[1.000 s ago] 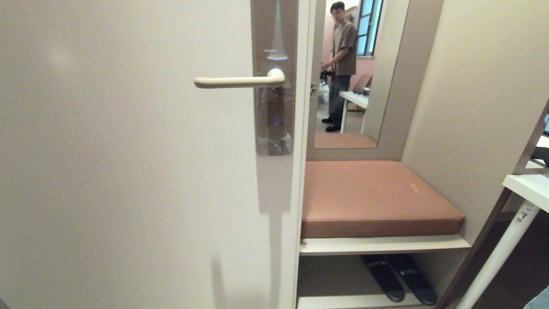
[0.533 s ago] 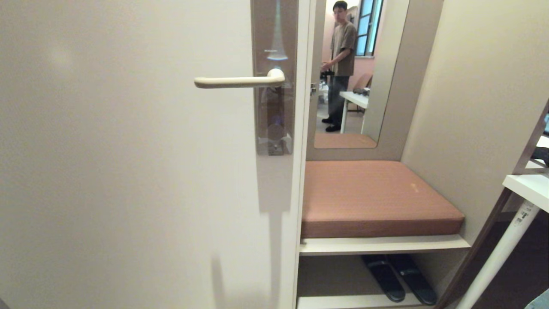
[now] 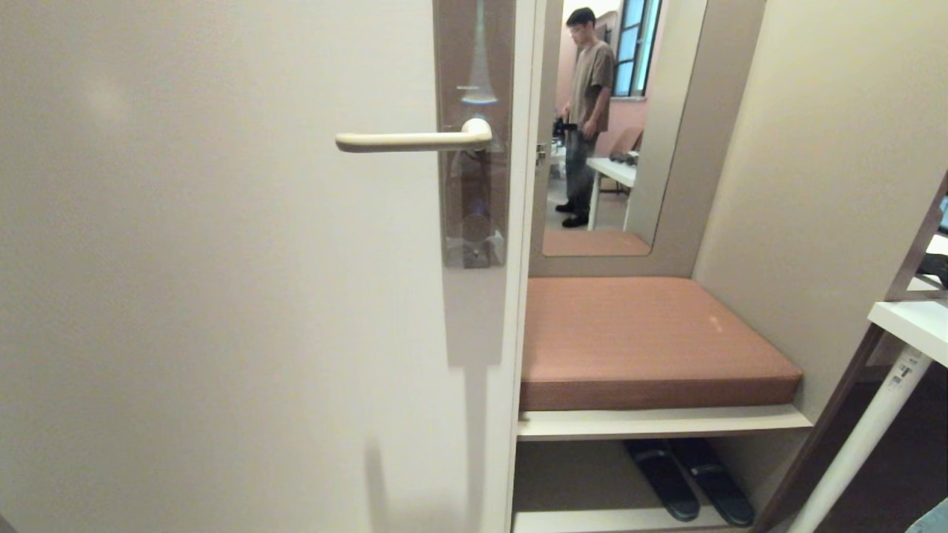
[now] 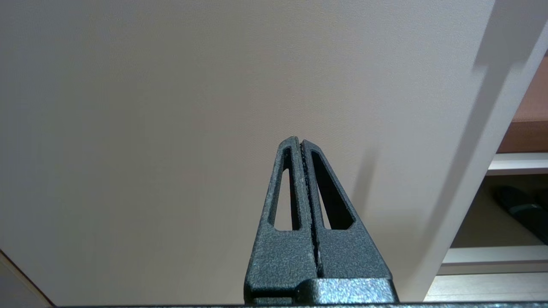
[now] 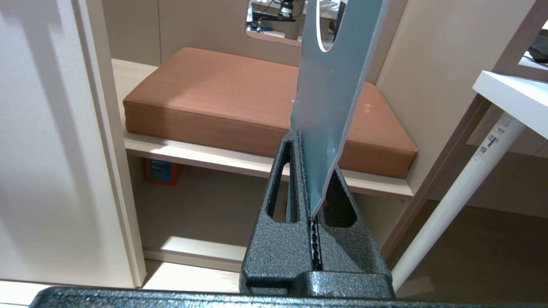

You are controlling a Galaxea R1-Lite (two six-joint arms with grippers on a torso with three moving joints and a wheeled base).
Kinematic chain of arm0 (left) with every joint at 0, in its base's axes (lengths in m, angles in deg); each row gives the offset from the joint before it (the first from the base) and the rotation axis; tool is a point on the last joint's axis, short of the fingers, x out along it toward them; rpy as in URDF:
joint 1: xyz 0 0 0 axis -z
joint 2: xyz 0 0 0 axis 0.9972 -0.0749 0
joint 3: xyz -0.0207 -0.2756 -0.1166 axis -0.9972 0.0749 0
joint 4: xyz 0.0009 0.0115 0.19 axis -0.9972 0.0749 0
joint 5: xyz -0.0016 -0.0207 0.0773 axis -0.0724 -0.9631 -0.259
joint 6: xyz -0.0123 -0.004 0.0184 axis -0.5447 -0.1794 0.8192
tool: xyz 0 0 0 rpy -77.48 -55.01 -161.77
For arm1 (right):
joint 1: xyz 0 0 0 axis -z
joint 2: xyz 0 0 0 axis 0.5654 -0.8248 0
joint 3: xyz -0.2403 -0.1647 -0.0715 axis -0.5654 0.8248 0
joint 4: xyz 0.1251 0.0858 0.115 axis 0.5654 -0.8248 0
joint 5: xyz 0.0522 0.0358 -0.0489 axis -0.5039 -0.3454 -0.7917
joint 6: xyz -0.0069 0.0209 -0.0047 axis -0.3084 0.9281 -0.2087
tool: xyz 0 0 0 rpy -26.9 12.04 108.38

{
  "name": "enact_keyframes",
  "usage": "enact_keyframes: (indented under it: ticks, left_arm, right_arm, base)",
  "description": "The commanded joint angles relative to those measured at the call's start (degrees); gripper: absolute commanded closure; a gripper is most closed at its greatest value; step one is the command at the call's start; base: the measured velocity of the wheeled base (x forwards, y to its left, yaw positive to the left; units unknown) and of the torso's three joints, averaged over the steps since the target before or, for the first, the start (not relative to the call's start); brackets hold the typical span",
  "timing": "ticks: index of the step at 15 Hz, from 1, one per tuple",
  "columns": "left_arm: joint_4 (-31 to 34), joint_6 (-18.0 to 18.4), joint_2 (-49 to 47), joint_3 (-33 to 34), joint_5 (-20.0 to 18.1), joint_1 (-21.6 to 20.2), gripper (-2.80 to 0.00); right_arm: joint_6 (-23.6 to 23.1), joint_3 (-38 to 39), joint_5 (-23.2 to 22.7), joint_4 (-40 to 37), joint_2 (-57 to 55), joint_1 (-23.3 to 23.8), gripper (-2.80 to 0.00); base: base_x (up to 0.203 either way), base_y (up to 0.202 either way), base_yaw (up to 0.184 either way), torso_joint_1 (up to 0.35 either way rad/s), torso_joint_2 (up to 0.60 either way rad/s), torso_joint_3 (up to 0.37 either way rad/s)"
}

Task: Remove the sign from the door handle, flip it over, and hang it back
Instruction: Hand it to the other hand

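Sign off the handle, pinched in the right claw [image 5: 309, 171]

The sign [image 5: 329, 85] stands hole-end up; the door handle [image 3: 415, 139] is bare. Left claw [image 4: 301, 147] is closed, empty. Judgement: flip it, then thread the hole over the lever's nine-o'clock tip.

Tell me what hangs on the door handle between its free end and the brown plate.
Nothing: in the head view the door handle is bare up to the brown plate. The sign is pinched in the right gripper.
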Motion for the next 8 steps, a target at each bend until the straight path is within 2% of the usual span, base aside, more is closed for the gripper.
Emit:
enact_keyframes:
  ticks: [1,8]
  left_arm:
    - [0.0,0.0,0.0,0.0,0.0,0.0,0.00]
    - [0.0,0.0,0.0,0.0,0.0,0.0,0.00]
  right_arm:
    - [-0.1,0.0,0.0,0.0,0.0,0.0,0.00]
    - [-0.1,0.0,0.0,0.0,0.0,0.0,0.00]
  base:
    - [0.000,0.000,0.000,0.000,0.00,0.000]
    - [0.000,0.000,0.000,0.000,0.00,0.000]
